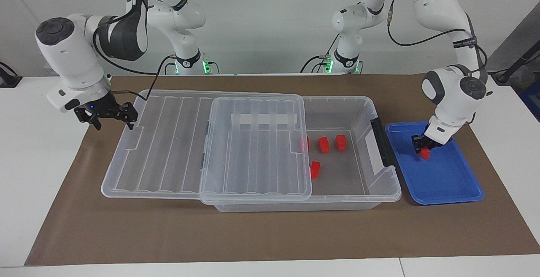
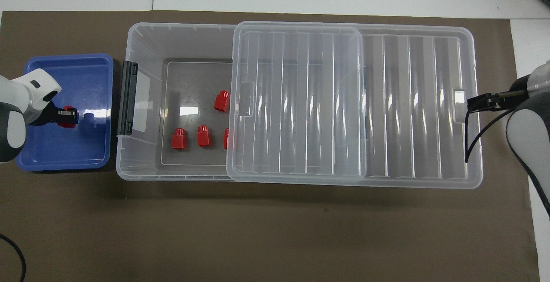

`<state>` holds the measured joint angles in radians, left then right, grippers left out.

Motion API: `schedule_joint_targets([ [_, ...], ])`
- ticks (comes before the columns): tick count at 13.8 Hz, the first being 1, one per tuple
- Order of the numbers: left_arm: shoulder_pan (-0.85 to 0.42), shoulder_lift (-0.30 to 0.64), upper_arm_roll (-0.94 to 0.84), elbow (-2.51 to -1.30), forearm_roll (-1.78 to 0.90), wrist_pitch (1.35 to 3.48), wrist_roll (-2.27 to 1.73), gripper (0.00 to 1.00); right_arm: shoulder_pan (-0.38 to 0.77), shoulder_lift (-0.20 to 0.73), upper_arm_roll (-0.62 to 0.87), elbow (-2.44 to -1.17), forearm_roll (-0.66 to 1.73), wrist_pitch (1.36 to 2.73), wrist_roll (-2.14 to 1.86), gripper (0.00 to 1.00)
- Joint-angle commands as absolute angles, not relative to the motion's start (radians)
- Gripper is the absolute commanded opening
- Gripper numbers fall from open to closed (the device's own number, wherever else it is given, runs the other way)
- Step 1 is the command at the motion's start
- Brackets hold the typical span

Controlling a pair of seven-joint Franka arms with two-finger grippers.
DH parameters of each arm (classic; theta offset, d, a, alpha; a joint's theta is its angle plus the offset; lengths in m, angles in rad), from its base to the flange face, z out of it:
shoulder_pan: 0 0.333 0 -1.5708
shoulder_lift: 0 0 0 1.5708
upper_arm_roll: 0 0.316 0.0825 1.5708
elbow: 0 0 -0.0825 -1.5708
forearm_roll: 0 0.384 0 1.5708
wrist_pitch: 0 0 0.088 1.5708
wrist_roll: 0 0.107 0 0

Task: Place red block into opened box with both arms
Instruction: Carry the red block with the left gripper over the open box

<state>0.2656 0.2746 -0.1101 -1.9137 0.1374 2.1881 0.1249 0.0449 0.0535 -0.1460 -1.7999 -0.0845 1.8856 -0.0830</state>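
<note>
My left gripper is shut on a small red block and holds it just above the blue tray. The clear box stands beside the tray with its end nearest the tray uncovered. Its ribbed lid is slid toward the right arm's end. Several red blocks lie on the box floor, one partly under the lid's edge. My right gripper hangs open over the lid's outer end, by its handle notch.
The black latch stands on the box's end wall next to the tray. A brown mat covers the table under everything. Part of the lid overhangs the box onto the mat at the right arm's end.
</note>
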Motion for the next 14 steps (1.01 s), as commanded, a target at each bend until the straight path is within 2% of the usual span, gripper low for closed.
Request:
schedule_joint_targets([
  [1, 0.233, 0.275, -0.11, -1.703, 0.134, 1.906, 0.127, 0.04, 0.012, -0.001, -0.095, -1.813, -0.08, 1.855, 0.03, 1.0],
  [3, 0.203, 0.267, -0.107, -1.606, 0.062, 1.763, 0.109, 0.04, -0.02, -0.018, -0.052, -1.804, -0.077, 1.852, 0.069, 1.0],
  [5, 0.172, 0.253, -0.112, -1.562, 0.009, 1.7, 0.008, 0.04, -0.04, -0.018, -0.025, -1.751, -0.051, 1.804, 0.095, 1.0],
  [10, -0.012, 0.25, -0.118, -1.543, -0.018, 1.687, -0.384, 0.05, -0.066, 0.006, 0.021, -1.588, -0.048, 1.671, 0.15, 1.0],
  [14, -0.121, 0.252, -0.12, -1.523, -0.041, 1.707, -0.619, 0.05, -0.052, 0.011, 0.02, -1.563, -0.034, 1.628, 0.15, 1.0],
])
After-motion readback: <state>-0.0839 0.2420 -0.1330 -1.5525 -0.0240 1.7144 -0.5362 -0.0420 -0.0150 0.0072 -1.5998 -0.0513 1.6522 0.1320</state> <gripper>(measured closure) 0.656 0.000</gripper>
